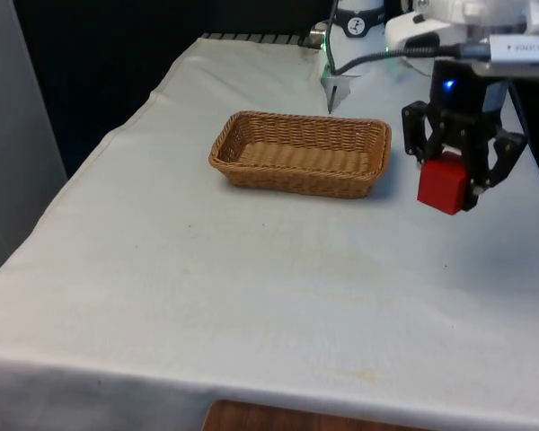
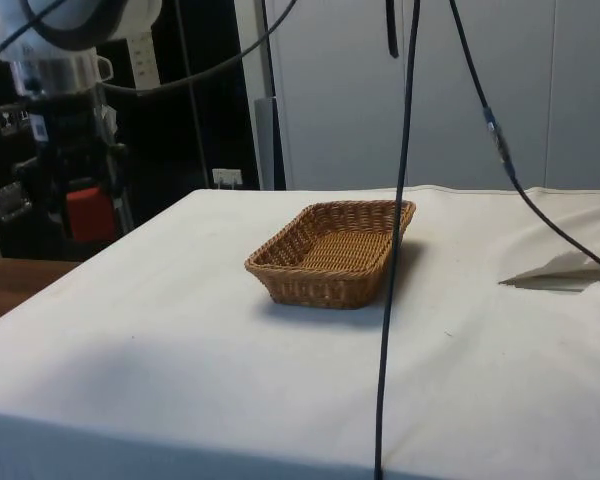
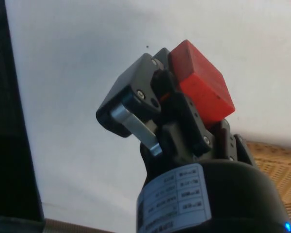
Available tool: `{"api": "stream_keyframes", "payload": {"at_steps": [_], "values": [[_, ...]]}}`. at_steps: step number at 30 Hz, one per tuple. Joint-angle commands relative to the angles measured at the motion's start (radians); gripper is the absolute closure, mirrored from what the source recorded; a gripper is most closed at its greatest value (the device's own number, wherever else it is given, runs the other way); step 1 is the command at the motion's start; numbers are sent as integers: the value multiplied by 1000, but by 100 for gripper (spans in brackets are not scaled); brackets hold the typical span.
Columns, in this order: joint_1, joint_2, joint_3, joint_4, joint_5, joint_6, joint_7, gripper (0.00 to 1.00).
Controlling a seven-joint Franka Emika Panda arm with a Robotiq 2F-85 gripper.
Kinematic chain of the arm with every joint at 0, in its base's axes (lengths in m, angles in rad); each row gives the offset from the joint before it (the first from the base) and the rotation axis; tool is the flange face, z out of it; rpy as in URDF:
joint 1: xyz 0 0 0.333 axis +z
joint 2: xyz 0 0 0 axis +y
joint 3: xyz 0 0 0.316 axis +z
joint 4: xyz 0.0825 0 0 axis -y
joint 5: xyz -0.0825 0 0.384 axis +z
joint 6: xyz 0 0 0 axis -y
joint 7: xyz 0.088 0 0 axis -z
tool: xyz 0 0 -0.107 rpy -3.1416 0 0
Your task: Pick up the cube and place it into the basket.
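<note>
Carrying the cube (image 1: 443, 182) toward the basket (image 1: 298, 153), clamped between the fingers of the gripper (image 1: 458, 180) and hanging clear of the cloth (image 1: 251, 287). Seen in the front view at about 3 o'clock from the basket, off its short end and apart from it; in the side view at roughly 9 o'clock from it, out near the table's edge. Empty basket, rim open all round, resting flat on the cloth.

To do this step well: keeping the grip firm and the height as it is, or a little more, so the cube's lower edge passes over the woven rim rather than catching it. Travelling sideways until centred over the basket floor, not merely over the near wall. Lowering inside before letting go, to avoid a bounce off the weave. Worth noting in the wrist view: cube held near one side, jutting past the fingertips, so probably prone to twisting if knocked.

Pose: wrist pointing down, fingers nearly vertical with a slight tilt, forearm reaching in from above, gripper off to the basket's side, nothing touching the cloth.
</note>
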Motion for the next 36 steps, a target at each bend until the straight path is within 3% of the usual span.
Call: {"api": "stream_keyframes", "payload": {"at_steps": [1, 36], "values": [[1, -14, 0, -1, -1, -13, 1, 100], [-2, -183, 1, 24, -9, -182, -10, 100]]}}
